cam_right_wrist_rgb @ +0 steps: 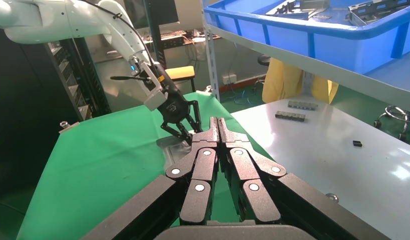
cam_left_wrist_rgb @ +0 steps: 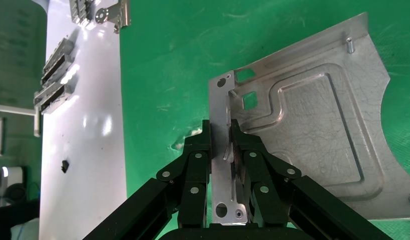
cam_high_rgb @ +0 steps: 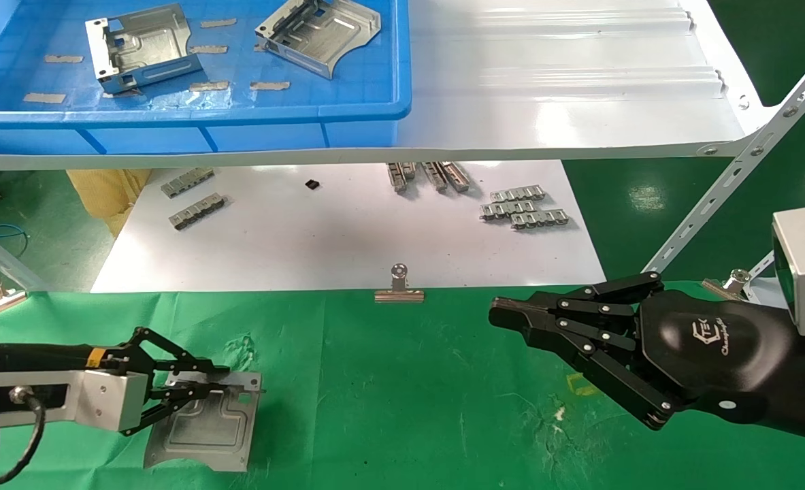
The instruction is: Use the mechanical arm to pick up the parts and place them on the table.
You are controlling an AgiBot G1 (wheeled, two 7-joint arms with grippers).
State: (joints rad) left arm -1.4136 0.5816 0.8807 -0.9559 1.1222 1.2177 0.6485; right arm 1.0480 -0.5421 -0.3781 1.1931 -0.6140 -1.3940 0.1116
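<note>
The left pincer (cam_high_rgb: 228,388) reaches in low from the left edge of the table (cam_high_rgb: 402,381), its linkage fingers (cam_left_wrist_rgb: 202,150) pinched on the upturned side wall of one part (cam_high_rgb: 205,429). In the left wrist view the two tips press that thin wall from both sides, while the part's embossed plate lies flat on the green cloth, its concave curved edge turned away from the pincer. This part sits near the table's front left corner, with bare wrinkled cloth stretching away to its right.

The right pincer (cam_high_rgb: 501,314) hangs over the right side of the table, fingers pressed together and holding nothing, tips pointing toward the middle. A wide stretch of open green lies between the two pincers.

At the table's far edge, a silver binder clip (cam_high_rgb: 399,286) clamps the cloth just where a white sheet (cam_high_rgb: 348,238) begins. Small grey notched strips (cam_high_rgb: 524,207) lie in groups on that sheet, well apart from both pincers.

Above, a glossy white shelf (cam_high_rgb: 565,88) carries a blue bin (cam_high_rgb: 191,126) on its left half; the shelf's right half shows bare. Two more parts (cam_high_rgb: 145,46) rest inside the bin, one at left and another (cam_high_rgb: 320,34) toward its right wall, both tilted. A slanted perforated metal strut (cam_high_rgb: 749,156) runs down from the shelf's right corner, close behind the right arm
</note>
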